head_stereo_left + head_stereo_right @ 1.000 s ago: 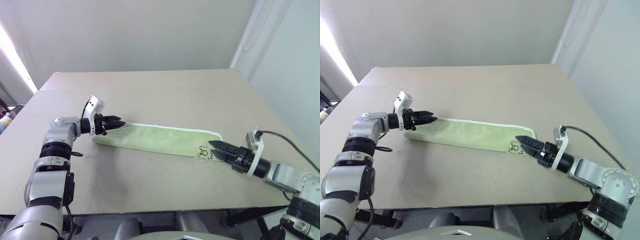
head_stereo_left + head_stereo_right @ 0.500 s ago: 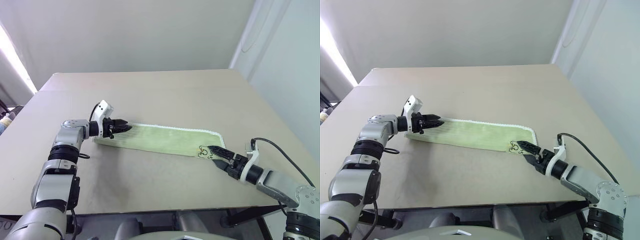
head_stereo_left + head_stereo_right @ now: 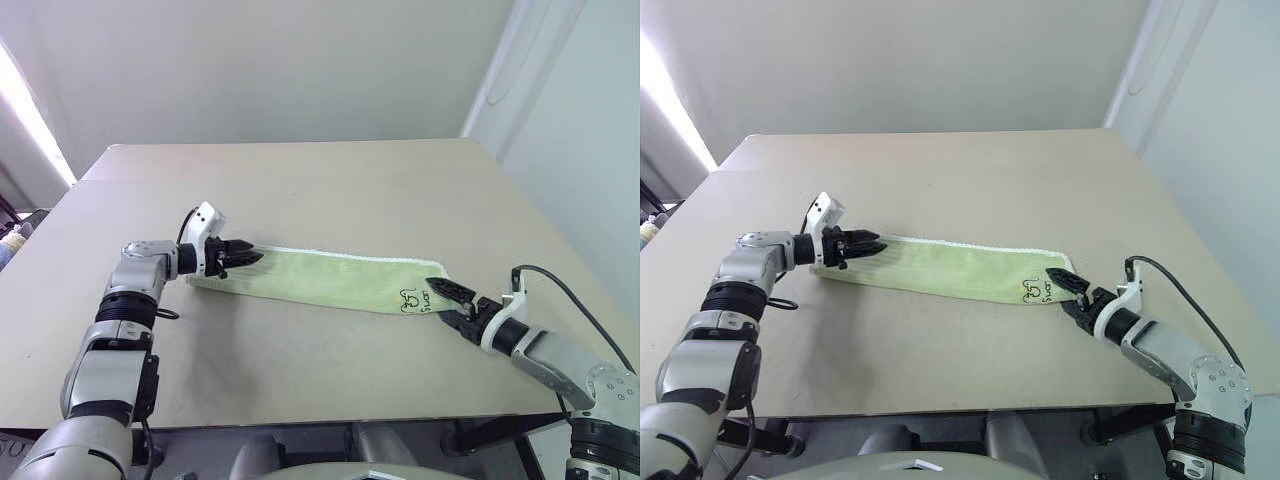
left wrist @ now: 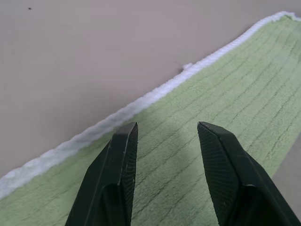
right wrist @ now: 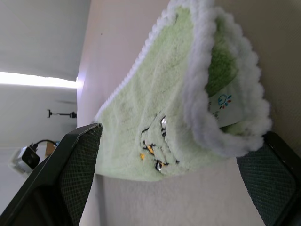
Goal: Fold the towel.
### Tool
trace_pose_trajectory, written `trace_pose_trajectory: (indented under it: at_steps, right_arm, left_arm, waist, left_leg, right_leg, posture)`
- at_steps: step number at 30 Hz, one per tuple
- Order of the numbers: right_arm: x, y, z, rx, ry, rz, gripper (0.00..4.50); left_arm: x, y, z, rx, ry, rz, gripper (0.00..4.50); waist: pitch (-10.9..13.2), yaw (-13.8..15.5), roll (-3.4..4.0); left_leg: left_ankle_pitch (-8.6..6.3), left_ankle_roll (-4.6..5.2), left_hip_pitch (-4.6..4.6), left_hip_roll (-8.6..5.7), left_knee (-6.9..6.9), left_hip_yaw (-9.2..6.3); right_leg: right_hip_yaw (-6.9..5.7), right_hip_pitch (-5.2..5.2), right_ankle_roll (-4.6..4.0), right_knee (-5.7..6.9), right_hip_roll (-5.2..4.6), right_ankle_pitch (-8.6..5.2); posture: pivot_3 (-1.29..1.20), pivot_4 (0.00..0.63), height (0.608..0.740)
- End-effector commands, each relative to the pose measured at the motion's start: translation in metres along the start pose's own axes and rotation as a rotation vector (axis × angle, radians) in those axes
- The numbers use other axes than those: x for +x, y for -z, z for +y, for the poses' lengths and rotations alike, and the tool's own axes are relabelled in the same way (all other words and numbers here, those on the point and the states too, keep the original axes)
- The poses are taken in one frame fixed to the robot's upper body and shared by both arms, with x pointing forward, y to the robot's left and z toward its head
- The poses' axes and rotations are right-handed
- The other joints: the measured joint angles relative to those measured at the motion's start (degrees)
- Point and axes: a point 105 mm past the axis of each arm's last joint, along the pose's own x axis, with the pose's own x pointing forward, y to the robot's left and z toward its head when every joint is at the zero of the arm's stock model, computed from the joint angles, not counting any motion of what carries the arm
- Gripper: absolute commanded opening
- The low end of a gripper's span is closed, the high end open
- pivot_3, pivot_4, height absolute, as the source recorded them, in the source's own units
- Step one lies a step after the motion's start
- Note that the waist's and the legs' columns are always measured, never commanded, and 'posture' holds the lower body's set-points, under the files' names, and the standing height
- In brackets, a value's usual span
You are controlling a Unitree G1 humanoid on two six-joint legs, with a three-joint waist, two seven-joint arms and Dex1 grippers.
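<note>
The towel (image 3: 335, 279) lies folded into a long strip across the near half of the table (image 3: 330, 185), running from left to right, its dark stitched mark (image 3: 412, 300) at the right end. The left gripper (image 3: 243, 257) hovers over the towel's left end, fingers partly apart and holding nothing. The right gripper (image 3: 452, 303) sits at the right end, jaws spread wide either side of the doubled white-edged corner, whose lower layer is mostly hidden; contact is hard to judge.

both arms reach inward, low; left gripper (image 3: 243, 257) jaws parted a bit, right gripper (image 3: 447, 303) jaws spread wide
</note>
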Motion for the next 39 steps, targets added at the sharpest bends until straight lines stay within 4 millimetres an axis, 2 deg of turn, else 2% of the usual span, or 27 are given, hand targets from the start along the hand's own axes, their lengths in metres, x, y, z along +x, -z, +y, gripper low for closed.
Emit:
trace_pose_trajectory:
  at_steps: [1,4,7,11,17,18,27,32,35,39]
  right_arm:
    - [-0.002,-0.009,-0.015,-0.001,0.09,-0.048,4.48]
    - [0.003,-0.003,-0.013,-0.01,0.087,-0.037,4.48]
    - [0.008,-0.003,-0.011,-0.038,0.097,-0.05,3.93]
    - [0.012,-0.007,-0.007,-0.067,0.092,-0.079,2.43]
    - [0.005,-0.041,-0.003,-0.06,0.108,-0.22,0.19]
    - [0.003,-0.047,-0.002,-0.064,0.108,-0.239,0.03]
    - [-0.031,-0.102,0.005,-0.143,0.14,-0.385,0.03]
    - [-0.038,-0.114,0.016,-0.269,0.155,-0.388,0.03]
    - [-0.028,-0.103,0.04,-0.396,0.103,-0.326,0.03]
    - [-0.008,-0.07,0.079,-0.579,0.021,-0.208,0.03]
  left_arm:
    - [-0.004,-0.013,0.003,0.052,-0.012,-0.025,2.13]
    - [-0.003,-0.014,0.003,0.052,-0.017,-0.026,2.13]
    - [-0.003,-0.014,0.004,0.054,-0.02,-0.027,2.13]
    - [-0.003,-0.014,0.005,0.058,-0.027,-0.025,2.13]
    - [-0.003,-0.016,0.007,0.061,-0.041,-0.027,2.13]
    - [-0.003,-0.016,0.008,0.061,-0.041,-0.027,2.13]
    - [-0.005,-0.015,0.011,0.065,-0.059,-0.024,2.13]
    - [-0.004,-0.015,0.012,0.066,-0.07,-0.024,2.13]
    - [-0.004,-0.014,0.014,0.074,-0.086,-0.022,2.13]
    - [-0.003,-0.014,0.015,0.073,-0.089,-0.026,2.13]
  waist:
    - [0.0,0.0,-0.02]
    - [0.0,-0.1,-0.04]
    - [-0.1,-0.1,-0.08]
    - [0.0,-0.2,-0.07]
    - [0.0,-0.1,-0.01]
    - [0.0,-0.1,-0.01]
    - [0.0,0.4,0.08]
    - [0.0,0.4,0.08]
    - [0.0,0.0,0.11]
    - [0.1,-0.2,0.19]
  left_leg:
    - [0.0,0.0,0.0,0.0,0.0,0.0]
    - [0.0,0.0,0.0,0.04,0.0,-0.01]
    - [0.0,0.0,0.0,0.09,0.0,-0.01]
    - [0.0,0.0,-0.02,0.15,-0.01,0.06]
    - [0.0,0.0,-0.01,0.15,-0.06,0.04]
    - [0.0,0.0,0.0,0.12,-0.06,0.04]
    - [-0.05,0.1,-0.11,0.0,-0.2,0.0]
    - [-0.05,0.1,-0.06,0.01,-0.2,-0.01]
    - [-0.05,0.1,-0.06,0.01,-0.2,-0.01]
    - [-0.05,0.1,-0.08,0.01,-0.21,0.01]
  right_leg:
    - [0.0,0.04,0.01,-0.06,0.0,0.0]
    - [0.0,0.12,0.06,-0.28,0.0,0.04]
    - [0.0,0.17,0.08,-0.43,0.0,0.05]
    - [0.01,0.17,0.08,-0.46,0.01,0.05]
    - [-0.01,0.08,0.08,-0.42,0.03,0.06]
    - [-0.01,0.06,0.09,-0.44,0.02,0.07]
    - [0.02,-0.15,0.14,-0.58,0.0,0.07]
    - [0.02,-0.12,0.13,-0.54,0.04,0.07]
    - [0.03,-0.11,0.13,-0.52,0.04,0.07]
    - [0.08,-0.11,0.13,-0.45,0.06,0.07]
  posture:
    - [0.0,0.0,0.712]
    - [0.0,0.0,0.712]
    - [0.0,0.0,0.712]
    - [0.0,0.0,0.712]
    - [0.0,0.0,0.712]
    - [0.0,0.0,0.712]
    - [0.0,0.0,0.712]
    - [0.0,0.0,0.712]
    - [0.0,0.0,0.712]
    - [0.0,0.0,0.712]
